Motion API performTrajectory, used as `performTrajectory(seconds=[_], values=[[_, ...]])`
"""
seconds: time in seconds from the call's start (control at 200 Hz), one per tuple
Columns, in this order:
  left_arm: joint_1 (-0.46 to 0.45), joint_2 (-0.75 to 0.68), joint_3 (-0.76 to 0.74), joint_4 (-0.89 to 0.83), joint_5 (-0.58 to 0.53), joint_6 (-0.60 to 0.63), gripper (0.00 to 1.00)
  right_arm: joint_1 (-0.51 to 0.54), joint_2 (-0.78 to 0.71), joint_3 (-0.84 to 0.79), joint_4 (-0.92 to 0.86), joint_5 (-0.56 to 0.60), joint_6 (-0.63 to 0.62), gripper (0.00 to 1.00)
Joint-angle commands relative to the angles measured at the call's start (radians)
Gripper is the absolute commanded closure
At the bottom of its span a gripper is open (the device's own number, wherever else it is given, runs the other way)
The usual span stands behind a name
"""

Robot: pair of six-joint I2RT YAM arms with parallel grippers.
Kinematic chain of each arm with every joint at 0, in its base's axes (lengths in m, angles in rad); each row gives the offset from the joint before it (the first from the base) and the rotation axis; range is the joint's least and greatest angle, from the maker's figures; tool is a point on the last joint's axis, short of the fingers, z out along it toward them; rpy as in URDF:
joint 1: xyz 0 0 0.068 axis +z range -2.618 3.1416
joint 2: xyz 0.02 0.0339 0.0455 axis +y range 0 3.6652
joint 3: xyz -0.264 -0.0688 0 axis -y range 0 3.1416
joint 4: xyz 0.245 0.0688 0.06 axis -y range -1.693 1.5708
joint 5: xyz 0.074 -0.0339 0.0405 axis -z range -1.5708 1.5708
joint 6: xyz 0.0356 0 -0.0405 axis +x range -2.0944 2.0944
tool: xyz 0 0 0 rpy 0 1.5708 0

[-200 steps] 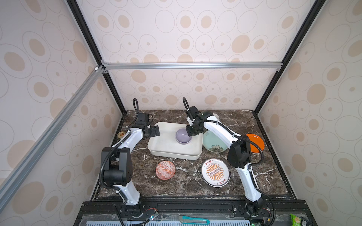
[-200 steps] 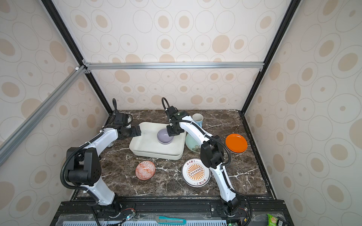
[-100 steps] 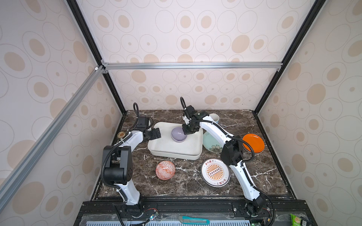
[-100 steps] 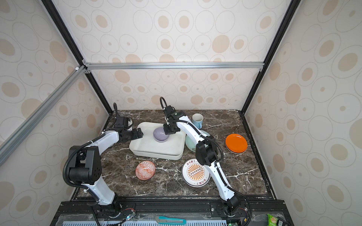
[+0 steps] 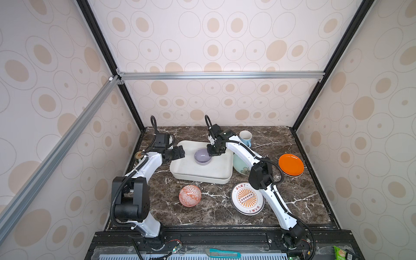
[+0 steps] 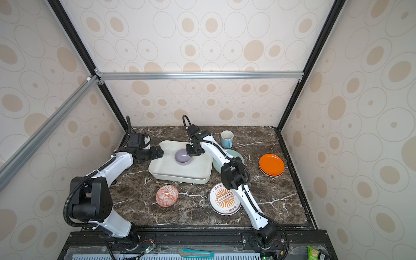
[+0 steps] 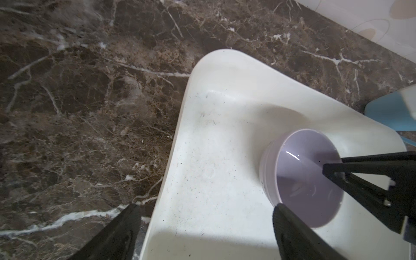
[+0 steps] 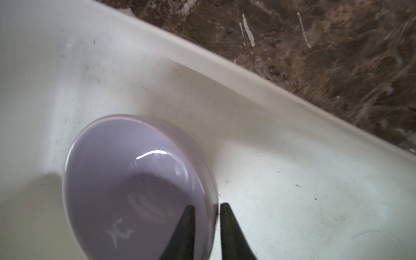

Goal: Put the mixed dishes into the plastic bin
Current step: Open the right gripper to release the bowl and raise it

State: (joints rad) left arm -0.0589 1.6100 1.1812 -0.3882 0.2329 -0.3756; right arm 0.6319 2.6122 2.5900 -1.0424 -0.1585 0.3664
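Right gripper point(image 8: 206, 206), fingers narrowly parted, straddles the rim of the lavender bowl point(image 8: 126, 180) inside the plastic bin point(image 8: 292, 175); left gripper point(image 7: 206, 207) spreads wide across the bin's edge

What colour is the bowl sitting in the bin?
Plain lavender bowl, glossy, no pattern; the right wrist view shows it best.

The right gripper point(image 5: 212, 154) has moved down and slightly left in the plastic bin point(image 5: 200, 177), and the lavender bowl point(image 5: 202, 157) has gone with it, now farther left on the bin floor. The jaws have eased apart at the rim! The elbow has slid clear of the orange plate point(image 5: 291, 164), which now shows whole.
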Motion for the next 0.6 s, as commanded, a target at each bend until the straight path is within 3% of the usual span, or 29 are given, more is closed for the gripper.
performTrajectory(seconds=[0.0, 0.375, 0.465, 0.595], values=[[-0.039, -0.026, 0.079, -0.071, -0.019, 0.036, 0.08, 0.012, -0.042, -0.001, -0.001, -0.006, -0.004, 0.7], [-0.215, 0.066, 0.188, -0.112, -0.053, 0.027, 0.12, 0.009, -0.238, -0.192, 0.036, 0.05, -0.043, 0.52], [-0.24, 0.1, 0.198, -0.113, -0.071, 0.022, 0.13, 0.006, -0.313, -0.281, 0.04, 0.091, -0.051, 0.43], [-0.268, 0.149, 0.216, -0.124, -0.106, 0.02, 0.14, -0.002, -0.449, -0.493, 0.104, 0.136, -0.056, 0.41]])
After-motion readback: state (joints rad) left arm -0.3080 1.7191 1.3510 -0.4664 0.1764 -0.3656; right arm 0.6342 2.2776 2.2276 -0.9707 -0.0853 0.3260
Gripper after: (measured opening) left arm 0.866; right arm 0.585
